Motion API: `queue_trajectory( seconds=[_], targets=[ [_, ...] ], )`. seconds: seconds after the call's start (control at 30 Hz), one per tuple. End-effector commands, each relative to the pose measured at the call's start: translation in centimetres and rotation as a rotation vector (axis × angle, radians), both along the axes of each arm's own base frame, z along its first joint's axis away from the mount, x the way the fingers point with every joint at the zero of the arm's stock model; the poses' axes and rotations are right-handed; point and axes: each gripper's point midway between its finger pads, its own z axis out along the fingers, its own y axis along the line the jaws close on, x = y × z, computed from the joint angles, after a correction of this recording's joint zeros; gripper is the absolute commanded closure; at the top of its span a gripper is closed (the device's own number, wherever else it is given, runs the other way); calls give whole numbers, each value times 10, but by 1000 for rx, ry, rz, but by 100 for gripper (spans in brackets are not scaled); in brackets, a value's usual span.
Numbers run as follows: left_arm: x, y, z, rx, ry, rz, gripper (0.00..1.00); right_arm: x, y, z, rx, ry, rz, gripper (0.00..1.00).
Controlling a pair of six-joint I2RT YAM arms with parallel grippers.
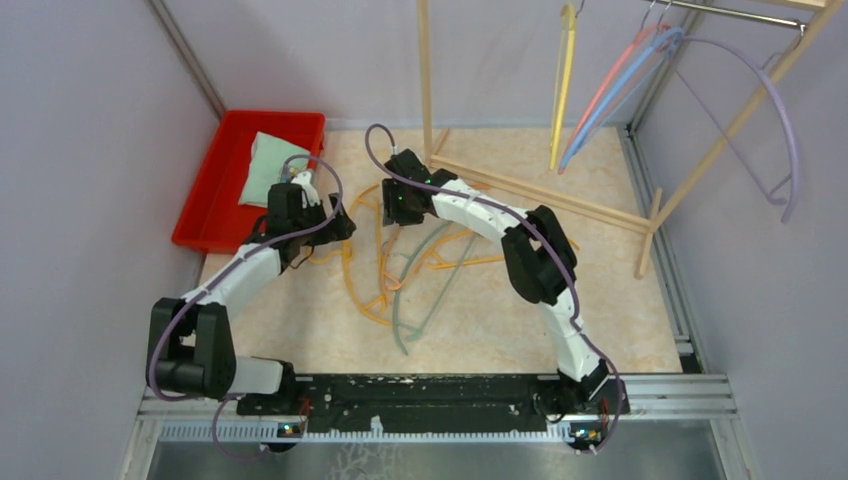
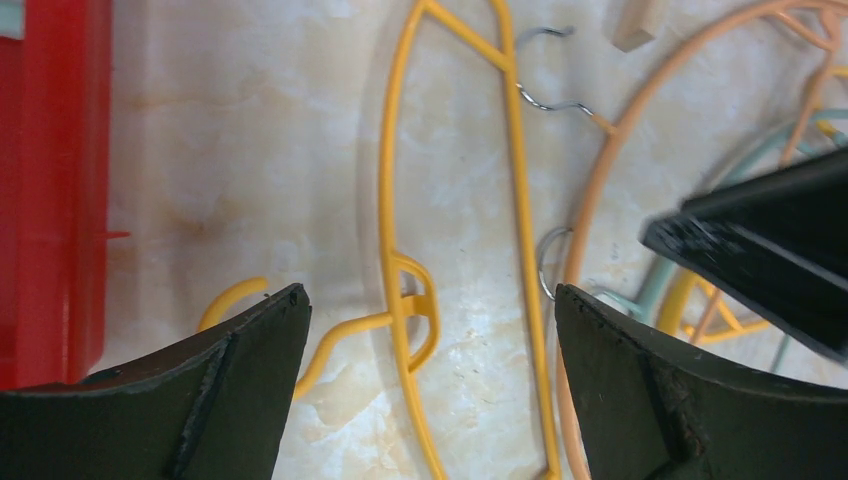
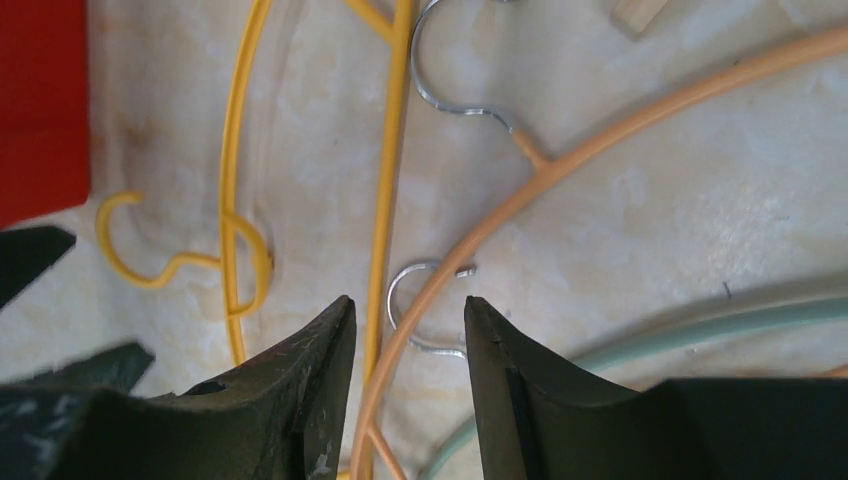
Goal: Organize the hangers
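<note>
Right gripper (image 3: 408, 305) was released, its jaws narrowly parted and hovering above the orange hanger (image 3: 640, 115) wire, not clamping it. A yellow hanger (image 2: 520, 200) lay flat just beside it, under the wide-open left gripper (image 2: 430, 295). A green hanger (image 3: 700, 325) lay on the near side. Red bin (image 1: 215, 190) was close on the left and the rack pole (image 1: 540, 190) was beyond. Bare desk (image 1: 600, 300) lay to the right.
</note>
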Motion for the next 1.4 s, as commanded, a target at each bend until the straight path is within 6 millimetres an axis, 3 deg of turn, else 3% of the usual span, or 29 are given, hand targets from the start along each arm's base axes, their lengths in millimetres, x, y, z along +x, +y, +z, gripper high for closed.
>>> queue_trajectory(
  seconds=[0.0, 0.37, 0.8, 0.9, 1.03, 1.1, 1.2, 1.37],
  targets=[
    [-11, -21, 16, -64, -14, -138, 3, 36, 1, 17, -38, -66, -105, 56],
    [-30, -28, 20, -86, -16, -200, 3, 42, -7, -35, -168, 12, -121, 56],
    [-34, -37, 17, -136, 10, -224, 3, 52, -21, -70, -172, 69, -176, 59],
    [-36, -36, 18, -136, 11, -222, 3, 50, -21, -79, -183, 82, -170, 70],
    [-38, -36, 21, -141, 6, -219, 3, 47, -27, -96, -223, 101, -159, 99],
    [-39, -36, 21, -141, 3, -221, 3, 45, -33, -101, -244, 105, -157, 100],
    [-39, -38, 25, -148, -3, -235, 3, 43, -39, -99, -245, 105, -156, 100],
    [-41, -54, 37, -223, -22, -303, 5, 43, -34, -49, -116, 59, -146, 100]
  ],
)
